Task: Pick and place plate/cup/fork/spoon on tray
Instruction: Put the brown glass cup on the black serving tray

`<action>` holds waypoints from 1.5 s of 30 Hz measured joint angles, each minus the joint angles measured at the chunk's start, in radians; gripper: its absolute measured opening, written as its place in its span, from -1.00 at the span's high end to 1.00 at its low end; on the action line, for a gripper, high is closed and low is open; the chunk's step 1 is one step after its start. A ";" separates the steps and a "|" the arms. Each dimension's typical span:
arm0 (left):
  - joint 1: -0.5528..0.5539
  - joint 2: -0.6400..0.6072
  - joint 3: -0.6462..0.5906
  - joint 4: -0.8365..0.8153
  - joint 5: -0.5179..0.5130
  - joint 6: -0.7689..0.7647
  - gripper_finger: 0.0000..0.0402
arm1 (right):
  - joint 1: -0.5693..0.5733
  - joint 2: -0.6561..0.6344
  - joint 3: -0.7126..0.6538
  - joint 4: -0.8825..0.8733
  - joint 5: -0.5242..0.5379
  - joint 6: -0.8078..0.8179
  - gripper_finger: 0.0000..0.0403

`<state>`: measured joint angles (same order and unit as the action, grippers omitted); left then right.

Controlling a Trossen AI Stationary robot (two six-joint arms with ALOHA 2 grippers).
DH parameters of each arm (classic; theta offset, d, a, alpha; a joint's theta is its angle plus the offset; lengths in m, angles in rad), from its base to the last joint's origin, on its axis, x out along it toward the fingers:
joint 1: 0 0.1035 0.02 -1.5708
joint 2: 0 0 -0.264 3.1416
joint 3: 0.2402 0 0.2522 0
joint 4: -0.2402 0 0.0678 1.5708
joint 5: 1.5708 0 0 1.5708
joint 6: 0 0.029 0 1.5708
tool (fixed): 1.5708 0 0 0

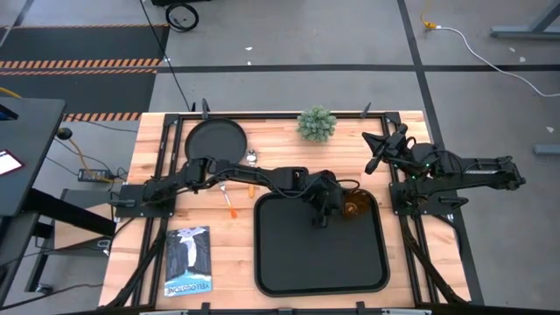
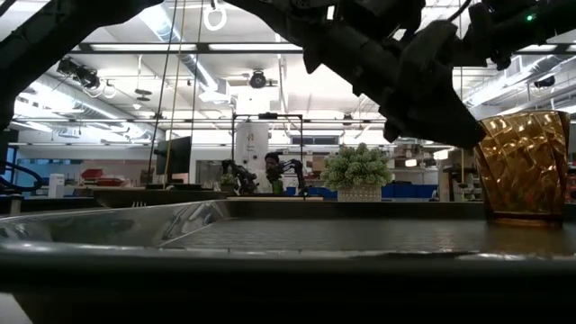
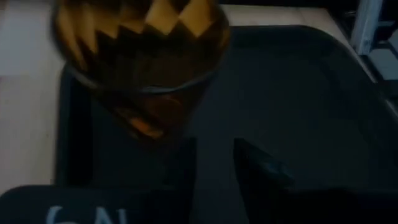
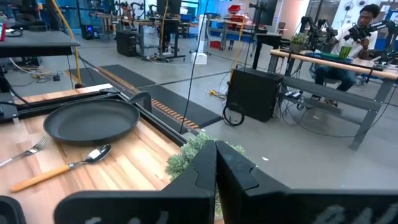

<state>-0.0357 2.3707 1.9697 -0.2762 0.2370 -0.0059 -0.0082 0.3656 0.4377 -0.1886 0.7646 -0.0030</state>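
The amber cup (image 3: 140, 68) stands upright on its base in the far right corner of the black tray (image 1: 319, 262). My left gripper (image 3: 214, 171) is open just short of the cup, over the tray, with nothing between its fingers. The round black plate (image 4: 92, 119) lies on the table at the far left. Beside it lie the spoon (image 4: 68, 165) and the fork (image 4: 25, 151); in the high view my left arm crosses over them. My right gripper (image 4: 216, 168) is shut and empty, held up at the table's right edge.
A small potted plant (image 1: 317, 124) stands at the far edge, between the plate and my right arm. A booklet (image 1: 188, 261) lies at the near left. Most of the tray's floor (image 2: 360, 236) is bare. A person (image 4: 357, 37) sits at a bench beyond the table.
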 joint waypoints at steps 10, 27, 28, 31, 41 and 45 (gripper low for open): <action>-0.007 0.056 -0.001 0.130 -0.030 0.013 0.42 | 0.000 0.001 0.000 0.001 -0.008 0.009 0.96; -0.004 0.147 -0.001 0.326 -0.083 0.009 0.42 | 0.001 0.001 0.000 0.004 -0.010 0.012 0.96; -0.005 0.149 -0.001 0.340 -0.087 0.009 0.42 | 0.001 0.001 0.000 0.004 -0.010 0.016 0.96; -0.005 0.161 0.002 0.392 -0.103 0.014 0.42 | 0.001 0.001 0.000 0.002 -0.010 0.020 0.96; -0.005 0.151 0.000 0.337 -0.106 0.026 0.44 | 0.001 0.001 0.000 0.001 -0.009 0.021 0.96; -0.008 0.099 0.001 0.197 -0.185 0.078 0.53 | 0.001 0.001 0.000 0.001 -0.009 0.020 0.96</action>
<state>-0.0434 2.4701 1.9703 -0.0797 0.0520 0.0716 -0.0071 0.3664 0.4377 -0.1875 0.7551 0.0171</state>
